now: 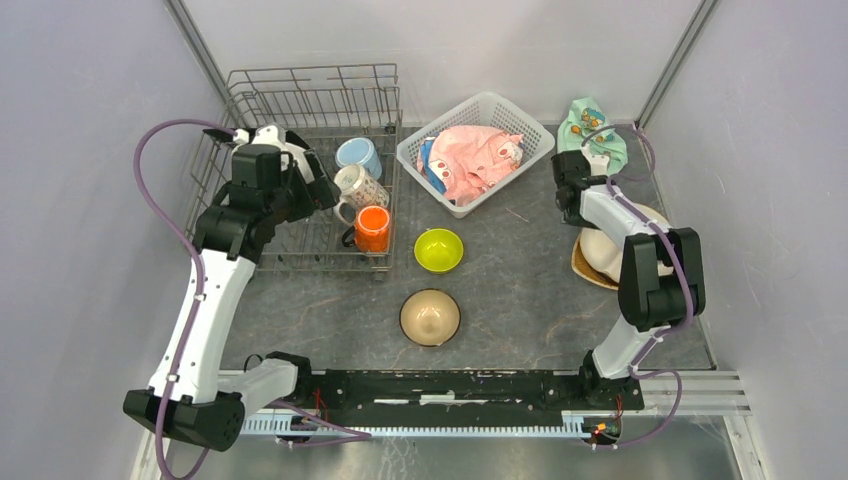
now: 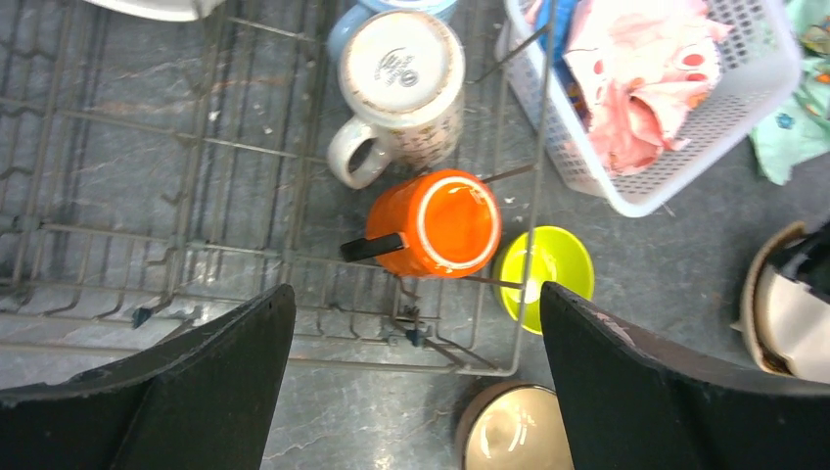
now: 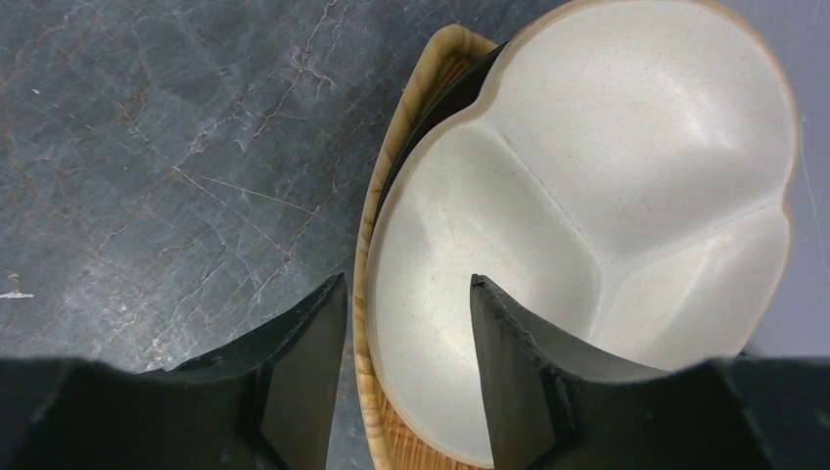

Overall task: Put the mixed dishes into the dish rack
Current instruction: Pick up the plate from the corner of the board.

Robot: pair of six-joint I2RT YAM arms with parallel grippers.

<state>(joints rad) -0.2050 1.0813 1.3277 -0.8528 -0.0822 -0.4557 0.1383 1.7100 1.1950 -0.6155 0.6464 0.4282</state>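
A dark marbled table (image 1: 520,290) sits between pale walls. At its rear left the dish rack (image 1: 300,100) holds the light-blue mug (image 1: 358,155), white patterned mug (image 1: 358,188) and orange mug (image 1: 372,228). The left gripper (image 2: 416,294) hangs over the rack, jaws spread wide and empty. The lime-green bowl (image 1: 438,249) and tan bowl (image 1: 430,317) rest on the table beside the rack. At the right, the right gripper (image 3: 406,284) stands partly apart astride the cream divided plate's (image 3: 587,196) rim, apparently not pinching it.

Orange mug (image 1: 372,228) in dish rack (image 1: 300,100), lime-green bowl (image 1: 438,249) just outside.
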